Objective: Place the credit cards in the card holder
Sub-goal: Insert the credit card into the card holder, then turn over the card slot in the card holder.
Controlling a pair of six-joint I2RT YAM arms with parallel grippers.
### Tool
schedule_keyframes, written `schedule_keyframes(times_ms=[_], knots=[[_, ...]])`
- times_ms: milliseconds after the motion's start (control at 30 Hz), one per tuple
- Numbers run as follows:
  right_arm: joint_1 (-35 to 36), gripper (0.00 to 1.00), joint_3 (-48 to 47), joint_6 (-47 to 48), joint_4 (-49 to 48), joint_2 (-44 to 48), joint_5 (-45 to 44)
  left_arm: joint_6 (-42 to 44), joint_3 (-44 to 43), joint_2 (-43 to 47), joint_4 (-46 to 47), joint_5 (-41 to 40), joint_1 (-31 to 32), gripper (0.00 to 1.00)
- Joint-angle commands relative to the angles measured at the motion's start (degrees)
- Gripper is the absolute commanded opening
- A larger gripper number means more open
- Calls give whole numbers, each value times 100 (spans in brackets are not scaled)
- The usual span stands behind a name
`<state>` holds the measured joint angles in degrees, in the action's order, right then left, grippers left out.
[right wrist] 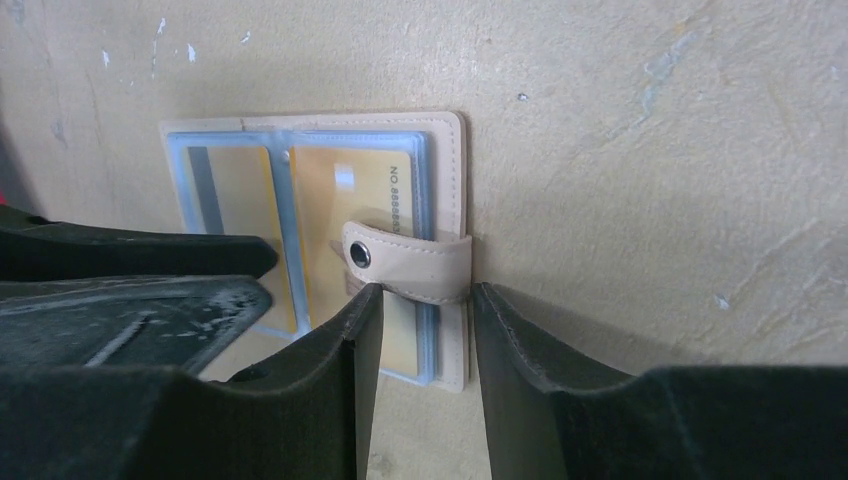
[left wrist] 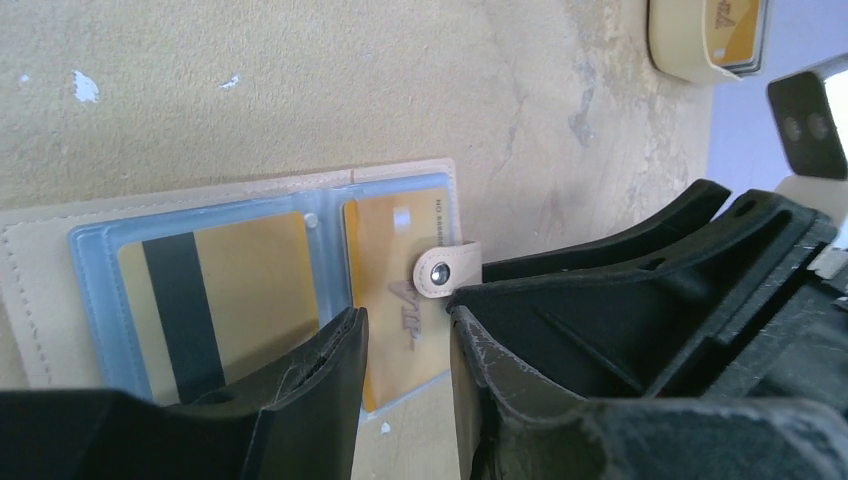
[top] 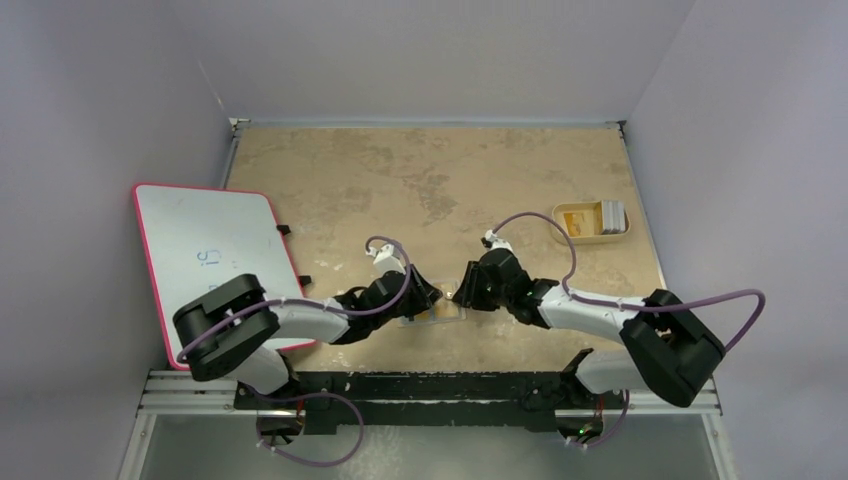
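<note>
Card holder (right wrist: 455, 180) splayed on table (right wrist: 650, 150), gold cards (left wrist: 250, 280) slotted, left fingers (left wrist: 320, 370) parted empty above them, right fingers (right wrist: 340, 380) parted astride snap strap (right wrist: 425, 272), likely for closing.

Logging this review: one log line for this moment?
card holder: open; gold cards: two slotted; tray: more cards; left end effector: open; right end effector: open

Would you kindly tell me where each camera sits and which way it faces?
Top external: above, behind the arms, looking down on the table; both arms show.
Left wrist: on the left arm, facing the open card holder past the left gripper.
Right wrist: on the right arm, facing its snap strap past the right gripper.
Both wrist views share the card holder.
</note>
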<state>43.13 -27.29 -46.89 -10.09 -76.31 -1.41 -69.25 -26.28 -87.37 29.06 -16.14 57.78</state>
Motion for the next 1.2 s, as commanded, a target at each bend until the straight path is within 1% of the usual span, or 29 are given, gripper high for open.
schedule_keyframes(times_ms=[0,67,167,300,400,533,567,633,700,867,1167], knots=[[30,41,-123,-15,356,392,-218,127,-300,804,-958,-340,-24,36],[37,41,-163,-1,400,474,-207,194,-375,1112,-1576,-568,-36,38],[37,41,-225,54,370,450,-140,151,-327,1570,-2232,-916,-43,41],[46,41,-267,91,250,329,-37,9,-148,1903,-2581,-1084,-66,44],[55,41,-299,111,233,284,-22,-52,14,1917,-2482,-997,-169,45],[55,42,-296,128,251,297,-32,-53,217,1777,-2163,-682,-423,48],[57,42,-299,128,264,301,-34,-53,244,1729,-2111,-613,-479,51],[59,42,-297,140,274,304,-50,-51,310,1670,-1966,-550,-533,52],[53,42,-305,147,267,268,-61,-36,402,1616,-1690,-435,-572,52],[56,42,-281,151,175,156,-32,-2,428,1444,-1384,-273,-592,52],[57,42,-301,156,183,135,-35,-53,444,1386,-1382,-337,-593,50]])
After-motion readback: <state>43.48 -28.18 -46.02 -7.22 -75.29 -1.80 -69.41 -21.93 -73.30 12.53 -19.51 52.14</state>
